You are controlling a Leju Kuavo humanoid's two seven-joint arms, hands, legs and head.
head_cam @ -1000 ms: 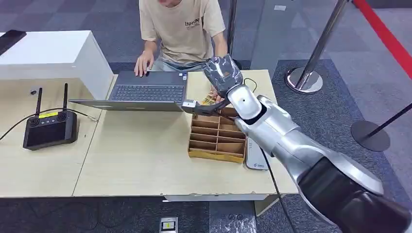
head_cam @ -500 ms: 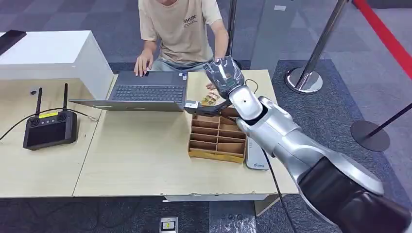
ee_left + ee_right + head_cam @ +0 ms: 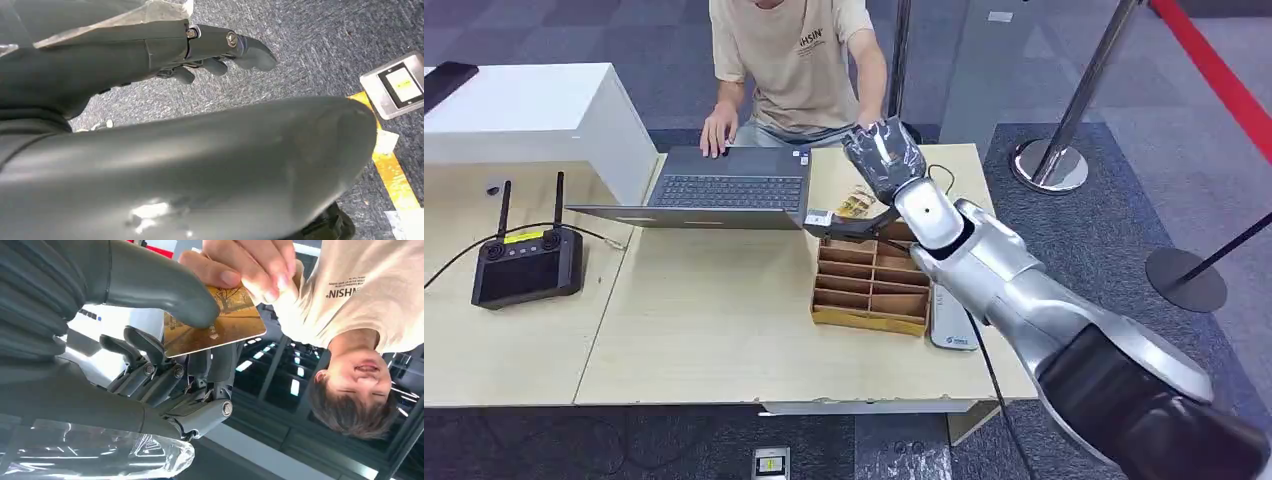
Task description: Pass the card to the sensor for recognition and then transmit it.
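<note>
My right hand point(image 3: 882, 160) is raised over the far edge of the table, in front of a seated person point(image 3: 799, 60). It holds a golden-orange card point(image 3: 215, 327), with the thumb point(image 3: 165, 295) pressing the card's face against the fingers behind. The person's fingers point(image 3: 250, 265) pinch the card's opposite edge. In the head view the card point(image 3: 856, 205) is hidden behind the hand. A flat white sensor point(image 3: 951, 325) lies on the table beside the wooden tray. My left hand point(image 3: 215, 50) hangs over the carpet, holding nothing, fingers loosely apart.
A wooden compartment tray point(image 3: 869, 320) sits under my right forearm. An open laptop point(image 3: 724, 190) lies left of it, where the person's other hand rests. A black remote controller point(image 3: 524, 265), a white box point(image 3: 524, 110) and a stanchion base point(image 3: 1052, 165) stand around.
My right hand has stayed about where it was, with the card still in it. The person has shifted a little in the seat.
</note>
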